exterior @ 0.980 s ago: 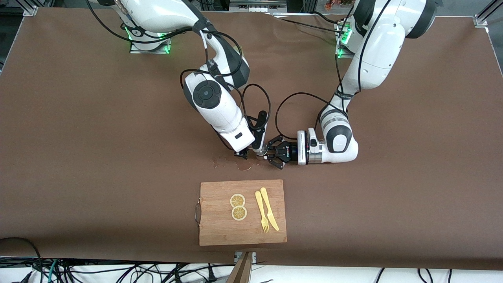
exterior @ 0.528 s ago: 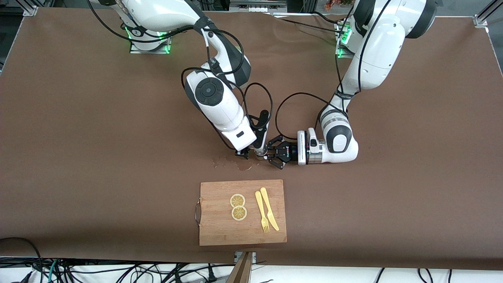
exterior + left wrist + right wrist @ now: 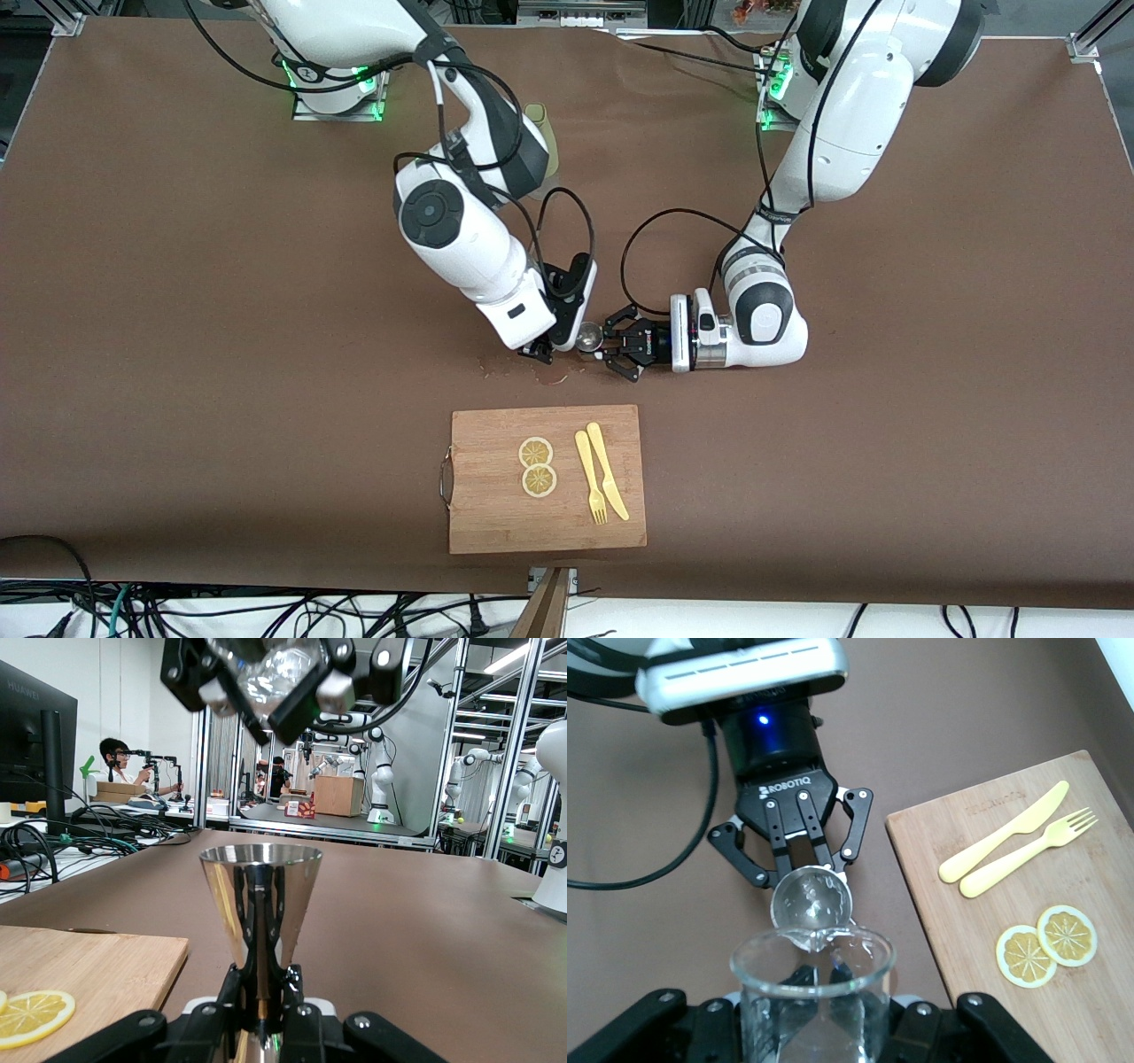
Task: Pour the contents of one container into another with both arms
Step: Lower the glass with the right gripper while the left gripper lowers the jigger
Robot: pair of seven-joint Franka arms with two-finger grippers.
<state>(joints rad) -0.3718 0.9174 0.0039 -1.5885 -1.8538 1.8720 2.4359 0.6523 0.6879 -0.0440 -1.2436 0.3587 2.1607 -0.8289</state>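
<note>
Front view: the left hand (image 3: pixel 611 347) is clamping a steel jigger (image 3: pixel 589 336) above the surface (image 3: pixel 177 354), farther than the cutting board (image 3: pixel 496 532). The right hand (image 3: pixel 542 350) is gripping a glass beaker.

Left wrist view: the beaker (image 3: pixel 266 678) is hanging directly over the jigger (image 3: pixel 260 904); misalignment would likely spill liquid.

Right wrist view: the beaker's (image 3: pixel 812 992) spout is overlapping the rim. "ROBOTIQ" is showing on the left hand (image 3: pixel 799 870).

olive bottle (image 3: pixel 542 133) half hidden by right arm (image 3: pixel 461 239)
</note>
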